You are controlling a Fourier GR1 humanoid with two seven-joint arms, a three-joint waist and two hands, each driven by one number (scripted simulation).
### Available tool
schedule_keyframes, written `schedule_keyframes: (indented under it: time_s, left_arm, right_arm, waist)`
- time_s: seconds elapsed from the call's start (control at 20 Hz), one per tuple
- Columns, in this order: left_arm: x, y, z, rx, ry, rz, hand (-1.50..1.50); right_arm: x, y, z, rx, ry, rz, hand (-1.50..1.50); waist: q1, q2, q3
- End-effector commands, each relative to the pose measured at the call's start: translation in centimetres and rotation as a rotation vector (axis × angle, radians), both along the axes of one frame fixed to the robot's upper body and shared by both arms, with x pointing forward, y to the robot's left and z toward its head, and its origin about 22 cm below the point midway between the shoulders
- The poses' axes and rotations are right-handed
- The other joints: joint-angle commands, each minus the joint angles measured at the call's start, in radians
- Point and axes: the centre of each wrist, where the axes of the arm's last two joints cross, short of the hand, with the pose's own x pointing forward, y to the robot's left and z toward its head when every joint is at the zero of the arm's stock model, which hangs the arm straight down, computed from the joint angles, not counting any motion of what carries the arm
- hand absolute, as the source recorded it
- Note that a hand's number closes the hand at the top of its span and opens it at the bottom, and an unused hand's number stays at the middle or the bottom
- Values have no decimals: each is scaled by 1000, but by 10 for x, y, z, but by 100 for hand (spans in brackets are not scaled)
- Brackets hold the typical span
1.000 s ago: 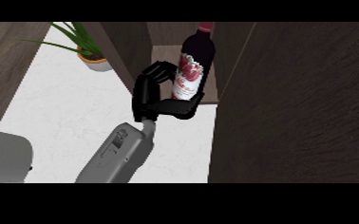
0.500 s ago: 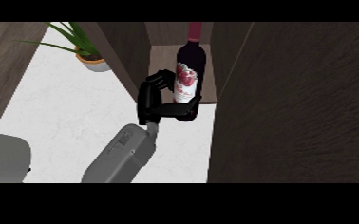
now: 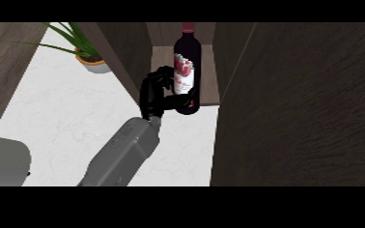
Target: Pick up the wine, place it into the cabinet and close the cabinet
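Head view: my left hand point(image 3: 158, 94) is curled round the lower body of the wine bottle point(image 3: 187, 67), which stands upright at the front edge of the open cabinet point(image 3: 128, 53), its base at the shelf's lip.

Dark wine bottle point(image 3: 188, 53), red-and-white label

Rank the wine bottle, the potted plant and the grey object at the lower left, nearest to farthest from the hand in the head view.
1. Wine bottle, in the hand's grasp, at the cabinet opening.
2. Potted plant, up and left.
3. Grey object, lower-left corner.
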Motion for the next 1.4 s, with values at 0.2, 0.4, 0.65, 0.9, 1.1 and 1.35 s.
schedule_keyframes:
  time_s: [0.2, 0.4, 0.65, 0.9, 1.1, 1.35]
  left_arm:
    - [36, -3, 24, -6, 23, -9, 150]
    - [46, 4, 21, -18, 55, 19, 150]
    - [65, -12, 53, 10, 15, 67, 150]
    - [76, -14, 70, 67, 7, 92, 150]
    - [85, -1, 67, 159, -8, 149, 150]
    - [94, 6, 74, 361, -9, 247, -150]
  right_arm:
    - [-33, -6, 26, 83, -31, 55, -150]
    - [-24, -5, 18, 76, -41, 41, -150]
    - [-22, -2, 16, 100, -32, 71, -150]
    - [-32, -7, 24, 63, -58, 50, -150]
    - [-29, -9, 19, 83, -24, 70, -150]
    - [-23, -4, 21, 80, -46, 77, -150]
  waist:
    - [13, -1, 1]
    - [11, 2, 1]
    - [-8, 5, 1]
    - [8, -3, 1]
    - [-5, 3, 1]
    - [-9, 6, 1]
